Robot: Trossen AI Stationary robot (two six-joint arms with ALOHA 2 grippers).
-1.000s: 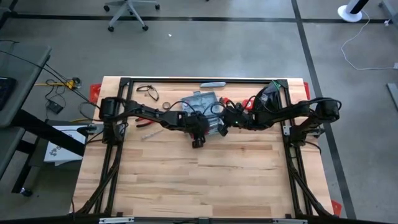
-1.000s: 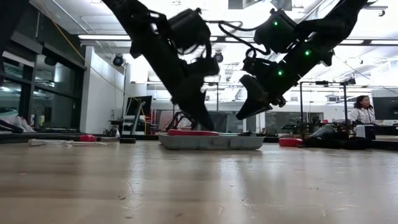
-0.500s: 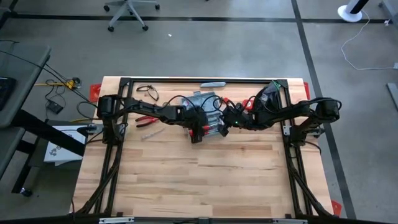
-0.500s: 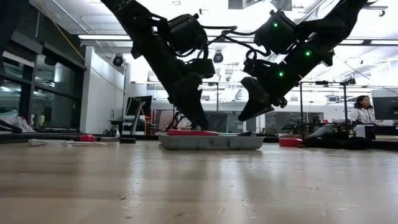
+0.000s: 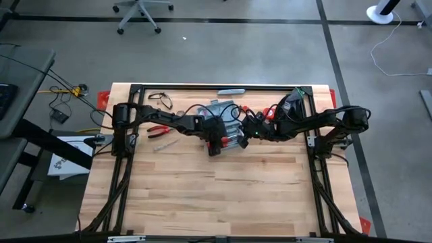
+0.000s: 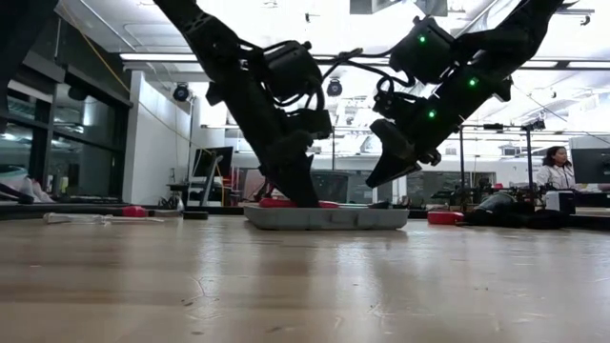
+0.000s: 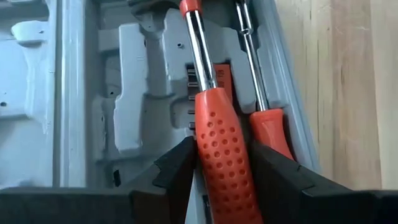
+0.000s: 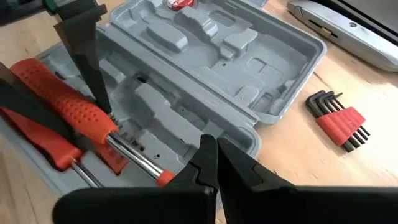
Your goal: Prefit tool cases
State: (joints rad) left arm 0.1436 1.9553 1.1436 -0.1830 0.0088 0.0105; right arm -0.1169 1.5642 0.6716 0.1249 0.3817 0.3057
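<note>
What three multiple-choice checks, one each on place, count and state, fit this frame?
1. Where is the hex key set?
A. On the table beside the tool case
B. Inside the case
C. In a gripper

2. How many red-handled tools lie in the case?
A. One
B. Two
C. Four

3. The case is:
A. Latched
B. Open
C. On edge

1 A: the keys rest on wood by the case.
2 B: a hammer and a thin screwdriver.
3 B: the moulded inside shows.
</note>
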